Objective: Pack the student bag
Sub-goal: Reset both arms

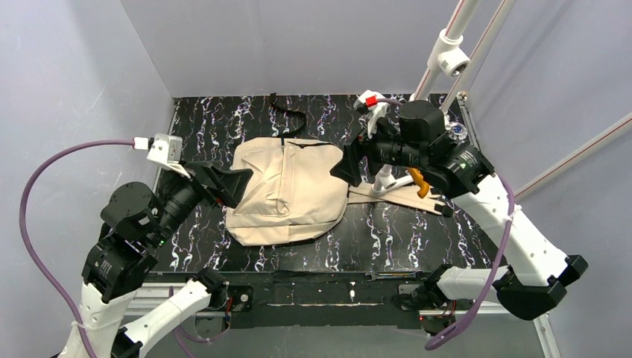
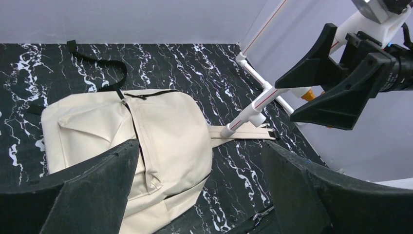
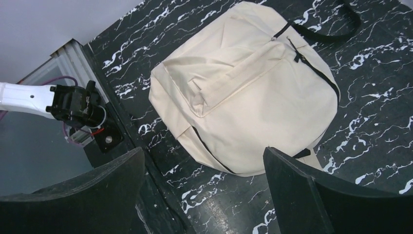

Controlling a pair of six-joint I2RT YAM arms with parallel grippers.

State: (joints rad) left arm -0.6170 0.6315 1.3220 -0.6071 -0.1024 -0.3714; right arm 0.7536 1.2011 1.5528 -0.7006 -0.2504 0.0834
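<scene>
Find the student bag lying flat in the middle of the counter, front pocket up and rounded top toward the far wall. Note the black top loop spilling just beyond that top, and the beige straps trailing off the bag's right side past the foot of a white pipe stand. Note the left gripper at the bag's left edge, jaws wide apart and holding nothing, hovering well above the cloth. Note also the right gripper over the bag's right edge, jaws likewise spread and empty. Read the step, probably, as getting the main compartment open, with the main zip seemingly closed along the bag's curved top. To do it well, pin first and pull second. Press or pinch the fabric beside the zip with one gripper to stop the soft cloth sliding or bunching. Then bring the other down on the small black zip pull near the bag's top. Close squarely on the pull tab alone, never on a fold of cloth. Draw along the zip's curve rather than straight across, keeping the pull low and steady. Steer clear of the loop and the straps, both likely easy to snag. Expect the bag to drag across the counter if left unpinned.
</scene>
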